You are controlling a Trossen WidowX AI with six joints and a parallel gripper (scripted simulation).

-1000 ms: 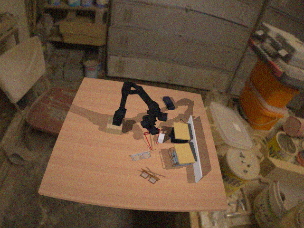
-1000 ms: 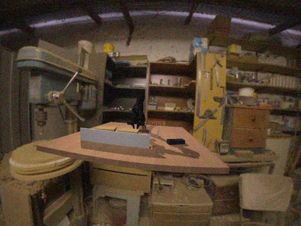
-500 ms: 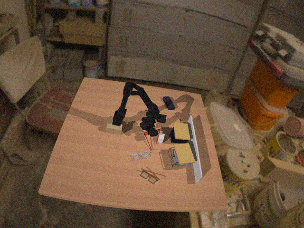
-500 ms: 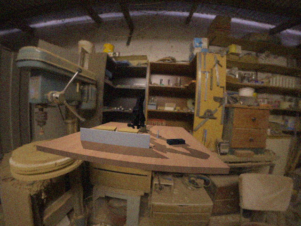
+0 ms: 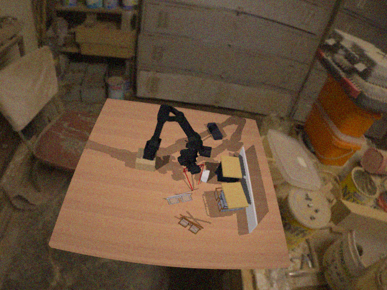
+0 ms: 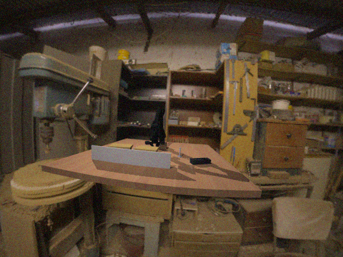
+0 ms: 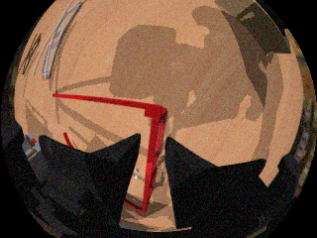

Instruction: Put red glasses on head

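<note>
The red glasses [image 5: 188,180] [image 7: 153,154] are at the table's middle, temples extending away from their front bar. My gripper [image 5: 194,171] [image 7: 154,141] is over them, fingers partly closed around the front bar; in the wrist view a gap shows on each side of it, so it is open. Two display heads with flat yellow tops stand to the right in the top view: the far head [image 5: 231,167] [image 6: 145,148] has a dark body, the near head [image 5: 234,195] [image 6: 121,145] carries a brownish frame on its face. I cannot make out a blue tag on either.
Silver glasses [image 5: 179,195] and brown glasses [image 5: 190,223] lie on the near side of the red ones. A pale upright panel [image 5: 252,218] [image 6: 129,157] stands behind the heads. A dark box [image 5: 214,131] [image 6: 200,160] lies beyond the far head. A small white piece [image 5: 205,175] is beside the red glasses.
</note>
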